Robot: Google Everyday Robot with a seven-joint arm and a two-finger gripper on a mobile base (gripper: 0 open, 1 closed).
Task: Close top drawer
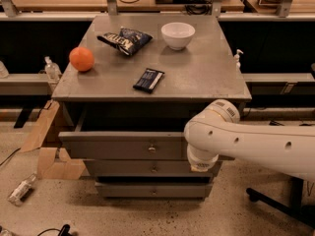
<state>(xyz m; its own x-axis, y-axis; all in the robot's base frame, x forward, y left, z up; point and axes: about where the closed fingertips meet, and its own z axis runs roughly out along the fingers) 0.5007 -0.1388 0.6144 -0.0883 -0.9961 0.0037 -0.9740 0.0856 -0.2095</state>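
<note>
Cabinet [197, 77]: a hard shove could set the orange [81, 59] at its 9 o'clock edge rolling.
Arm [256, 144]: enters from 3 o'clock and covers the drawer front's right end.
Top drawer [123, 144]: at 6 o'clock of the cabinet top, part open. A push right of centre may skew and jam it.
Gripper [201, 163]: at the arm's tip, 4 o'clock of the knob [152, 148]. Its opening cannot be told, and any contact is hidden.

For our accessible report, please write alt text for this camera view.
The top drawer of a grey cabinet stands slightly open, a white robot arm across its right end, the gripper hidden behind it. On top: an orange, chip bag, white bowl, dark snack bar.
</note>
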